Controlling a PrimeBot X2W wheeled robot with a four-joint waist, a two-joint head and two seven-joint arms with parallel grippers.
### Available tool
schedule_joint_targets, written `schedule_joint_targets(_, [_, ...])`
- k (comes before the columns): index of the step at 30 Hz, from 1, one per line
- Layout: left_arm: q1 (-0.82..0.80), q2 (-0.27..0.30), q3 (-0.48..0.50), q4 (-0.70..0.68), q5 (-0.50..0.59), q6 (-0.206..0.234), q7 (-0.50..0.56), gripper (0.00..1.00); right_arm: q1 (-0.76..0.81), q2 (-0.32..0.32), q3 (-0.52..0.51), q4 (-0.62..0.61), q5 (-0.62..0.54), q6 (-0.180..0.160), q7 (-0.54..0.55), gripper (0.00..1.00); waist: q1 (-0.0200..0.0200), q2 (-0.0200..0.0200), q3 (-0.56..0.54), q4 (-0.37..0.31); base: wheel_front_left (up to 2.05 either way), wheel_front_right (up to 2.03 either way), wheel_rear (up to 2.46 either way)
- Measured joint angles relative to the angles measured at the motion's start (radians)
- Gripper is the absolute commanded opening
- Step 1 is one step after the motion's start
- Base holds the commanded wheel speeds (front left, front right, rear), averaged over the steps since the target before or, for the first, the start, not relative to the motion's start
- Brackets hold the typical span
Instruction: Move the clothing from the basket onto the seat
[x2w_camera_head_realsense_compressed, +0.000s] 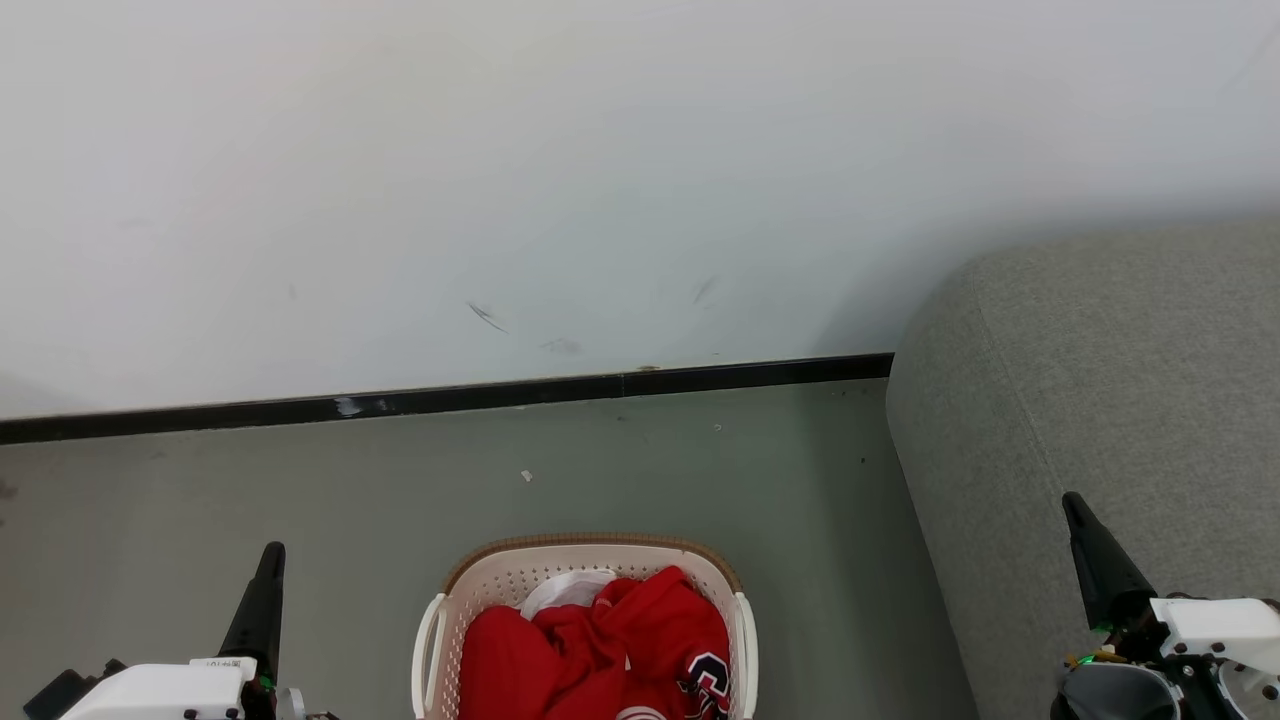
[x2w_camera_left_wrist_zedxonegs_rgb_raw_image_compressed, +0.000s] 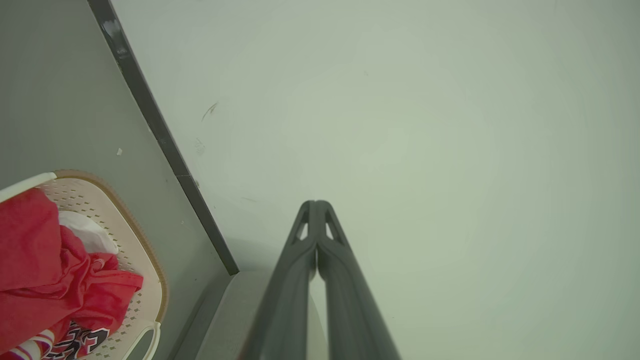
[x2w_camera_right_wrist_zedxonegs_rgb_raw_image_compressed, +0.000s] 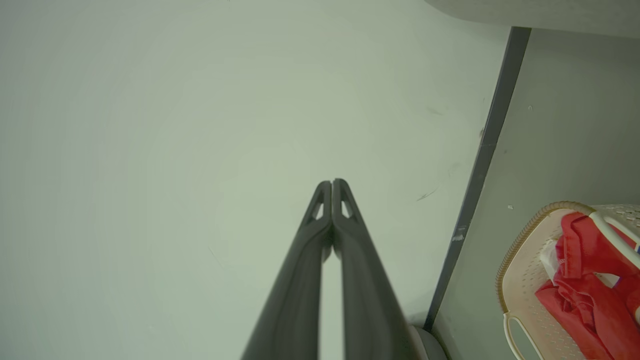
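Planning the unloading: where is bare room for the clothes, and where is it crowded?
The grey seat cushion at right is bare where visible, as is the floor between the basket and the black baseboard. The basket is crowded with red and white clothing.

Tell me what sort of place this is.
Probably a home-like room, perhaps a mock living room: a grey sofa seat, a laundry basket of red clothing on the floor, and a plain white wall with black skirting.
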Motion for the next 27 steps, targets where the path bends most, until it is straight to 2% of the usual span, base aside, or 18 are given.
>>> schedule_joint_targets(27, [0.000, 0.000, 0.000, 0.000, 0.000, 0.000, 0.000, 0.00, 0.000, 0.000, 0.001, 0.000, 0.000, 0.000, 0.000, 0.00, 0.0000, 0.0000, 0.000, 0.000, 0.00, 0.00, 0.00])
